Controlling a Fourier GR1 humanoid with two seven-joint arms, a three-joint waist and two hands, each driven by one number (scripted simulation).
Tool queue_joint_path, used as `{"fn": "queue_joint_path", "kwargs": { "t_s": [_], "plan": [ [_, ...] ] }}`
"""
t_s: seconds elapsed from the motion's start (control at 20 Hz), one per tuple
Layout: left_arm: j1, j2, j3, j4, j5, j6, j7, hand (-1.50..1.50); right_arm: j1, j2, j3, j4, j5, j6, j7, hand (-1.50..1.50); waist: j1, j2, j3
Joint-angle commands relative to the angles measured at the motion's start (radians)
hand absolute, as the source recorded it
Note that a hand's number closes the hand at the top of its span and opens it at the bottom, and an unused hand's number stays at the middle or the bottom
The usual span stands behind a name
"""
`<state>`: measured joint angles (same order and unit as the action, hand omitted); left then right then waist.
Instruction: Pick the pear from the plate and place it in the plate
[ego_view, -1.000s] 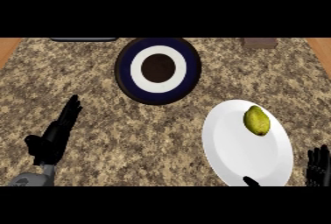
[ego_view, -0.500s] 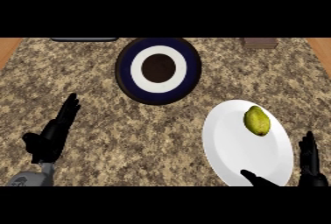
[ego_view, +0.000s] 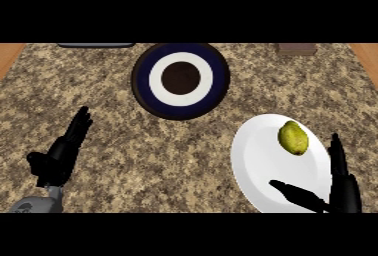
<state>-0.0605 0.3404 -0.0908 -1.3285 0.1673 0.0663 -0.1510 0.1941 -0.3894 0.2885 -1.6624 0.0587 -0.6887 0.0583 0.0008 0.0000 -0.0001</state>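
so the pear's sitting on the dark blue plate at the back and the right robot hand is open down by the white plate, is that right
Not quite. The head view shows the pear lying on the white plate, not on the dark blue plate, which holds nothing. The rest stands: the right robot hand is open down by the white plate, not touching the pear.

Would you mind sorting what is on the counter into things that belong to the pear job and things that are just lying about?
Belongs to the job:
- pear
- white plate it lies on
- dark blue plate
- right hand, open beside the white plate

Just lying about:
- brown block at the far edge
- dark flat thing at the far edge
- left hand, open, resting at lower left
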Motion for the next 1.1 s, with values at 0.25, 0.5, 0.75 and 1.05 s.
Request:
{"fn": "queue_joint_path", "kwargs": {
  "t_s": [0.25,0.5,0.75,1.05],
  "plan": [
    [0.022,-0.061,0.037,-0.028,-0.063,-0.029,0.022,0.00,-0.073,0.079,-0.034,0.086,0.144,0.042,0.111,-1.50,-0.002,0.000,0.000],
    [0.035,-0.069,0.076,-0.042,-0.072,-0.056,0.024,0.00,-0.160,0.129,-0.116,0.242,0.107,0.113,0.028,-1.50,0.001,0.000,0.000],
    [0.032,-0.094,0.066,-0.001,-0.116,-0.051,-0.027,0.00,-0.209,0.105,-0.125,0.260,0.110,0.199,-0.053,1.50,-0.001,0.000,0.000],
    [0.105,-0.114,0.073,-0.082,-0.140,-0.073,-0.008,0.00,-0.292,0.222,-0.128,0.354,0.220,0.118,-0.069,1.50,0.005,-0.001,0.000]
  ]
}}
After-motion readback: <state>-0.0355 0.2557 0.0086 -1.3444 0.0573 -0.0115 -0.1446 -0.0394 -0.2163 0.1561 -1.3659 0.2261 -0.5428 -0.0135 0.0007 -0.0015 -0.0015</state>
